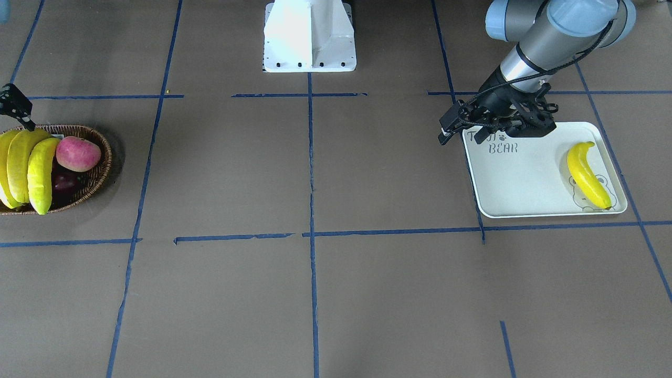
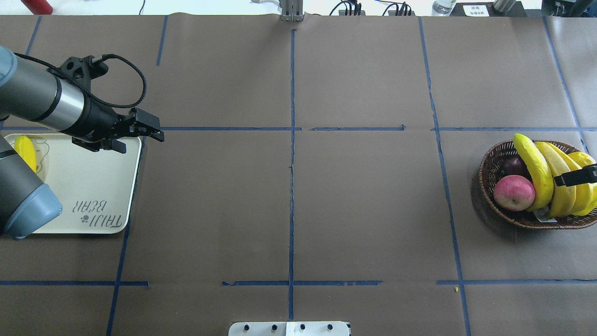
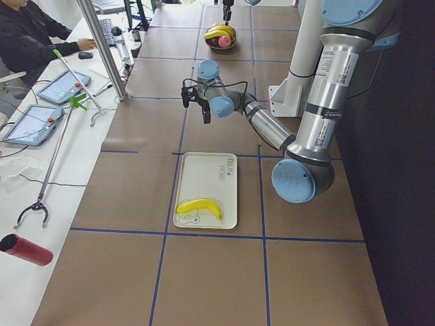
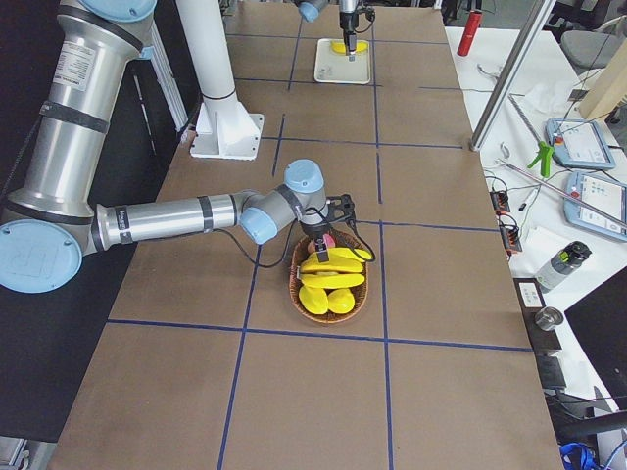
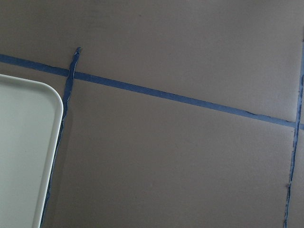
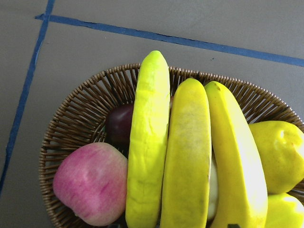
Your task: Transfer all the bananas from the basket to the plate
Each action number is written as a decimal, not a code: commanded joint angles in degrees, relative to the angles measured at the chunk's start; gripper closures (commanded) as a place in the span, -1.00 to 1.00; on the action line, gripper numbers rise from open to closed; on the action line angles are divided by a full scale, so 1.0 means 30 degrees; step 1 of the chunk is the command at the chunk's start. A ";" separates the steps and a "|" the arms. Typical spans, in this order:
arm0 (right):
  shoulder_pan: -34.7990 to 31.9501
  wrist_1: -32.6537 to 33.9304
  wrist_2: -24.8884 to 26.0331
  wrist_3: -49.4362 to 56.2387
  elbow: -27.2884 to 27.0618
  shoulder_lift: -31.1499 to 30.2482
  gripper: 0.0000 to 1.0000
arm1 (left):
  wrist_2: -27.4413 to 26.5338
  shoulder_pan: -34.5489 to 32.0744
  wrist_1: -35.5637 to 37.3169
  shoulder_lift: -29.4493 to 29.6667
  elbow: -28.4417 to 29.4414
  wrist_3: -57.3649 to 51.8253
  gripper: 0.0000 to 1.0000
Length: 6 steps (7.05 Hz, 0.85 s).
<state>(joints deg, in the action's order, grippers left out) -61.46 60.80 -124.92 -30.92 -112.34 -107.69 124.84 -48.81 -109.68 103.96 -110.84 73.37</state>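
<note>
Your left claw (image 2: 142, 142) is hovering spread and empty by the plate (image 2: 93, 177) holding one banana (image 1: 588, 176). Your right claw (image 2: 577, 177) is hanging over the basket (image 2: 487, 163), open and empty.

Robotics lab. Industrial left arm (image 3: 326, 75), matching right arm (image 4: 167, 220), white pedestal (image 1: 310, 37) between; table (image 2: 364, 210) papered brown, gridded in blue tape (image 2: 292, 186). Alongside: white bench (image 3: 27, 224) with tablets (image 3: 64, 87), grabber (image 3: 58, 149), bottle (image 4: 563, 266); person (image 3: 27, 34) seated there at keyboard (image 3: 107, 30). Aluminium post (image 3: 102, 47), cables (image 2: 368, 8) at table edge.
</note>
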 commanded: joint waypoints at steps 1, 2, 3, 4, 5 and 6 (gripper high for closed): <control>0.0854 0.0034 0.1000 0.0054 0.0382 0.0097 -0.54 | 0.0016 0.0010 -0.0002 -0.0053 0.0005 0.0036 -1.00; 0.0916 0.0034 0.1036 0.0083 0.0471 0.0097 -0.54 | 0.0045 -0.0019 -0.0002 -0.0053 0.0005 0.0036 -1.00; 0.0917 0.0034 0.1036 0.0083 0.0472 0.0039 -0.54 | 0.0045 -0.0019 -0.0002 -0.0082 0.0034 0.0065 -1.00; 0.0917 0.0034 0.1007 0.0083 0.0559 0.0097 -0.54 | 0.0045 -0.0019 -0.0002 -0.0141 0.0034 0.0152 -1.00; 0.0946 0.0034 0.1036 0.0083 0.0560 0.0126 -0.52 | 0.0045 -0.0019 -0.0002 -0.0141 0.0005 0.0211 -1.00; 0.1091 0.0063 0.1036 0.0083 0.0618 0.0127 -0.51 | 0.0045 -0.0106 -0.0002 -0.0257 -0.0024 0.0212 -1.00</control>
<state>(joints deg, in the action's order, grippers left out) -58.54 60.93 -121.85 -30.68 -110.65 -107.36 124.98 -48.96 -109.69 103.46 -110.83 73.92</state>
